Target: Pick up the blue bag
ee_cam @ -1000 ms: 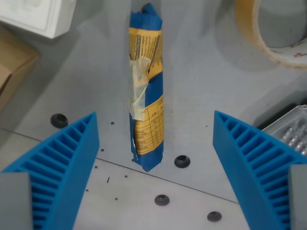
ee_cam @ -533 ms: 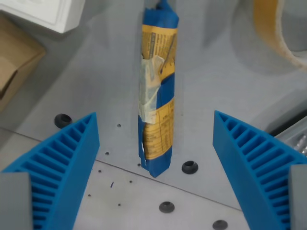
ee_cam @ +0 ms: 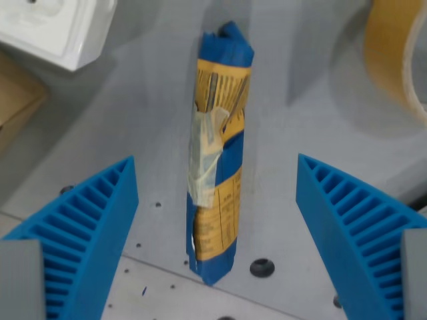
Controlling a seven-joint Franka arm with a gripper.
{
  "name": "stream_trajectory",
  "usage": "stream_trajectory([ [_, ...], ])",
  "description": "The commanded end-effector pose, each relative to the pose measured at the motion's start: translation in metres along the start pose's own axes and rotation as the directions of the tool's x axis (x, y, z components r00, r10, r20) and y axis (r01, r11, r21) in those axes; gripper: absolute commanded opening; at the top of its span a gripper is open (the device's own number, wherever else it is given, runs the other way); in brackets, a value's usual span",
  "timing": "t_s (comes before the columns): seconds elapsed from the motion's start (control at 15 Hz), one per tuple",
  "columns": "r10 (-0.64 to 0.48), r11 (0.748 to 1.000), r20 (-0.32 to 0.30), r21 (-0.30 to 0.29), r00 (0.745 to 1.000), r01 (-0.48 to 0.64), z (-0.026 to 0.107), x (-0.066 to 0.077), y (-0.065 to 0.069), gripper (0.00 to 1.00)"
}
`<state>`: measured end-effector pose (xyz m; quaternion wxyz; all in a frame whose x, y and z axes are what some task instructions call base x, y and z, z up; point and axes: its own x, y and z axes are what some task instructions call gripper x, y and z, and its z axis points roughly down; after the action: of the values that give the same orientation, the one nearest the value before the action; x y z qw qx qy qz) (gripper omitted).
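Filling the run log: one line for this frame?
phase: pre-grasp | gripper: open, astride blue bag | bag: flat on table, not touched

Blue bag [ee_cam: 217, 167] lies on grey table [ee_cam: 300, 133], between spread end effector [ee_cam: 217, 220] fingers, untouched.

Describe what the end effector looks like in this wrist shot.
The end effector has two bright blue fingers, each wedge-shaped and tapering toward its tip, with rows of parallel ribs along the inner face. A plain grey block sits at the base of each finger in the bottom corners. No cables or markings show.
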<state>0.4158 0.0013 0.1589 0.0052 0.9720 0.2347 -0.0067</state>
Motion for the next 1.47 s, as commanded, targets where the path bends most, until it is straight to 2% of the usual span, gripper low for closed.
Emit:
stream_trajectory([
  [0.07,-0.052,0.997,-0.063,-0.063,0.997,0.048,-0.005,-0.006,-0.008,1.0],
  [0.53,-0.048,0.997,-0.077,-0.07,0.996,0.042,-0.005,-0.014,-0.014,1.0],
  [1.07,-0.047,0.996,-0.081,-0.073,0.996,0.041,-0.001,-0.011,-0.01,1.0],
  [1.47,-0.044,0.997,-0.08,-0.074,0.996,0.038,0.029,-0.001,-0.008,1.0],
])
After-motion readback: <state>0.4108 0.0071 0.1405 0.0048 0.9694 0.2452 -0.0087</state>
